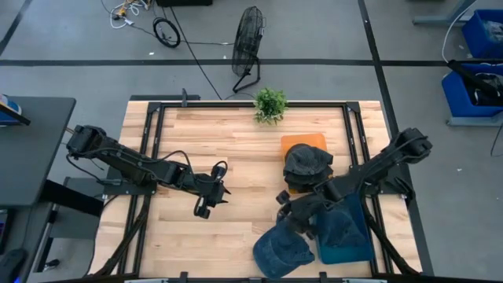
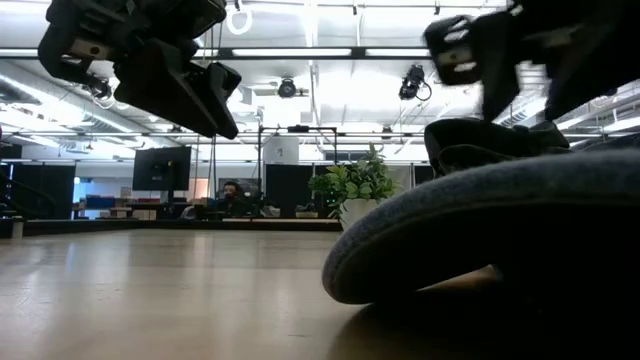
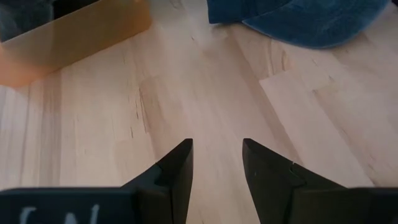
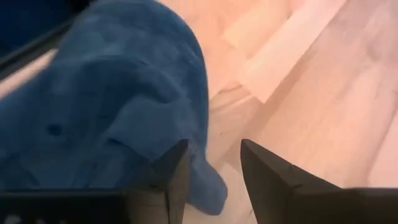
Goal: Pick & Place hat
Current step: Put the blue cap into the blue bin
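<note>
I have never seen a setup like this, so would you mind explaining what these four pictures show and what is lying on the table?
These are four cameras on one two-armed robot at a wooden table. One looks straight down, one sits at table height, and one rides on each wrist. From above, the left gripper hangs over bare wood, open and holding nothing. The right gripper is open just above a blue denim hat near the front edge, not gripping it. A dark hat sits on an orange tray, another blue hat lies on a blue tray, and a small potted plant stands at the back edge.
</note>
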Motion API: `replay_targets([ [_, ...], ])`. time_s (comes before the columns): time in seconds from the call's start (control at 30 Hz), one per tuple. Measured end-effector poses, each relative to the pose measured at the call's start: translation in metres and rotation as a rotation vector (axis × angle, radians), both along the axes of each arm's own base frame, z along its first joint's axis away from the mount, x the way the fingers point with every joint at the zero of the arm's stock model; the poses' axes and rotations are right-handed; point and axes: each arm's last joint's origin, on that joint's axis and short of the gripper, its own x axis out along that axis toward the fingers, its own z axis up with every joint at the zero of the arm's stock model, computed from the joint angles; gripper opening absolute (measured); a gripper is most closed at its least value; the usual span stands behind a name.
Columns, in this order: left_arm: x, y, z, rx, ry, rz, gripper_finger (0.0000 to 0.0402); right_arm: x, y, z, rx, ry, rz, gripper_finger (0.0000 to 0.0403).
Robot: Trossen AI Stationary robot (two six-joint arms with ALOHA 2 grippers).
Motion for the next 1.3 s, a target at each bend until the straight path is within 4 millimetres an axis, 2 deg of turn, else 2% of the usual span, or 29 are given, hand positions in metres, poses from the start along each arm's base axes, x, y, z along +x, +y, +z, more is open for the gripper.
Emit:
replay_targets([
  [0.2, 0.000, 0.000, 0.000, -0.001, 0.000, 0.000, 0.0142, 0.008, 0.001, -0.022, 0.016, 0.065, 0.078, 0.0164],
  [0.37, 0.000, 0.000, 0.000, -0.006, -0.001, 0.005, 0.0142, 0.009, -0.001, -0.022, -0.016, 0.056, 0.104, 0.0190],
  [0.5, 0.000, 0.000, 0.000, -0.035, 0.003, 0.030, 0.0142, 0.010, 0.000, -0.019, 0.021, 0.059, 0.134, 0.0208],
  [0.7, 0.000, 0.001, 0.000, -0.035, 0.004, 0.031, 0.0142, 0.013, 0.005, -0.029, 0.012, 0.051, 0.192, 0.0221],
  [0.83, 0.000, 0.002, 0.000, -0.034, 0.005, 0.036, 0.0142, 0.021, 0.006, -0.048, 0.000, 0.062, 0.197, 0.0222],
  [0.97, 0.000, 0.002, 0.000, -0.033, 0.006, 0.035, 0.0142, 0.026, 0.007, -0.061, -0.089, 0.019, 0.229, 0.0221],
  [1.07, 0.000, 0.002, 0.000, -0.029, 0.006, 0.031, 0.0142, 0.027, 0.007, -0.064, -0.128, 0.006, 0.224, 0.0206],
  [1.13, 0.000, 0.002, 0.000, -0.027, 0.006, 0.030, 0.0142, 0.027, 0.004, -0.065, -0.136, 0.024, 0.201, 0.0183],
  [1.3, 0.000, 0.002, 0.000, -0.027, 0.006, 0.030, 0.0142, 0.029, -0.001, -0.065, -0.075, 0.064, 0.105, 0.0080],
])
